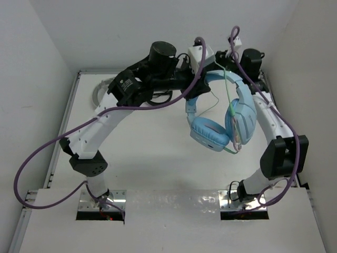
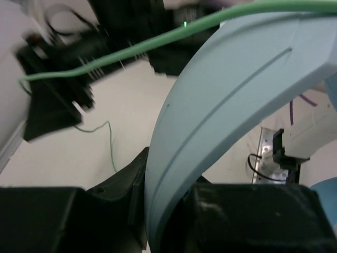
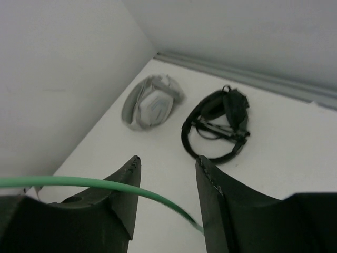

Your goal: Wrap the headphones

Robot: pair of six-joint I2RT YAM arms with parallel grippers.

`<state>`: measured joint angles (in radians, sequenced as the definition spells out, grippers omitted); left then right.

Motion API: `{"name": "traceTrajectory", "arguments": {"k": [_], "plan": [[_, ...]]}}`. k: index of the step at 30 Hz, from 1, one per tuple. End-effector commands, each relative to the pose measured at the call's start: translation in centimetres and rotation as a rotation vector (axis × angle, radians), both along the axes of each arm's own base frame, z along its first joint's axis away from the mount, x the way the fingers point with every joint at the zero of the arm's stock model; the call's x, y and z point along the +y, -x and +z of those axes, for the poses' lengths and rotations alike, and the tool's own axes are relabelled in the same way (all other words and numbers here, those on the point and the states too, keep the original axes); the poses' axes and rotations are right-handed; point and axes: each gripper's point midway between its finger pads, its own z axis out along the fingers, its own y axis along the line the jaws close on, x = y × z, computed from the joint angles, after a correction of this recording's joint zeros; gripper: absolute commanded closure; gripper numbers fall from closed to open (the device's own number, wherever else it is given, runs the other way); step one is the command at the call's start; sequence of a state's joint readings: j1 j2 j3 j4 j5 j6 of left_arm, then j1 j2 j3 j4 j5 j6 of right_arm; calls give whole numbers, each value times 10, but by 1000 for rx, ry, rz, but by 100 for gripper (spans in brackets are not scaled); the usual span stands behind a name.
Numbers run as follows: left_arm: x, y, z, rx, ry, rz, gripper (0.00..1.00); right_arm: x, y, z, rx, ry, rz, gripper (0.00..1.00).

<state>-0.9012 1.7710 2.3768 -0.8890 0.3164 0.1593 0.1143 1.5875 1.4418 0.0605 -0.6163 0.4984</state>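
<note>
The light blue headphones hang in the air above the back of the table, ear cups down. My left gripper is shut on their blue headband, which fills the gap between the jaws in the left wrist view. The thin green cable loops down beside the cups and runs up toward my right gripper. In the right wrist view the right gripper is open, and the cable crosses between its fingers without being clamped. The cable also shows in the left wrist view.
Grey-white headphones and black headphones lie on the table near the back left corner, close to the walls. The grey-white pair is partly hidden behind the left arm in the top view.
</note>
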Motion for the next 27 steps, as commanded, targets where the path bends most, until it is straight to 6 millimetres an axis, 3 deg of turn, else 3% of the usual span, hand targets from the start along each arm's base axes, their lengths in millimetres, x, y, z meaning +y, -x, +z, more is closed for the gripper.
{"name": "traceTrajectory", "arguments": {"k": [1,3,4,6,11,14,17,21,22,25,27], "plan": [[16,3,81,-78,223,76,100,26,29,13,-105,-116,139,54],[27,-5,98,-111,262,152,100,37,39,9,-140,-135,164,52],[30,-7,103,-118,274,174,100,40,43,-12,-103,-133,159,51],[37,-11,113,-136,296,217,100,45,45,-25,-102,-119,142,49],[48,-8,125,-158,318,241,100,37,19,-93,-10,-42,32,41],[56,-14,121,-158,305,294,100,42,8,-113,51,-14,38,44],[64,-22,123,-154,316,363,100,59,7,-136,79,-46,29,47],[71,-30,127,-153,334,427,100,105,25,-158,118,-119,84,46],[71,-29,127,-152,335,427,100,105,27,-165,126,-116,84,47],[78,-35,125,-164,322,475,100,109,37,-185,170,-155,23,57],[82,-37,121,-172,300,491,100,105,38,-200,190,-193,-31,77]]}}
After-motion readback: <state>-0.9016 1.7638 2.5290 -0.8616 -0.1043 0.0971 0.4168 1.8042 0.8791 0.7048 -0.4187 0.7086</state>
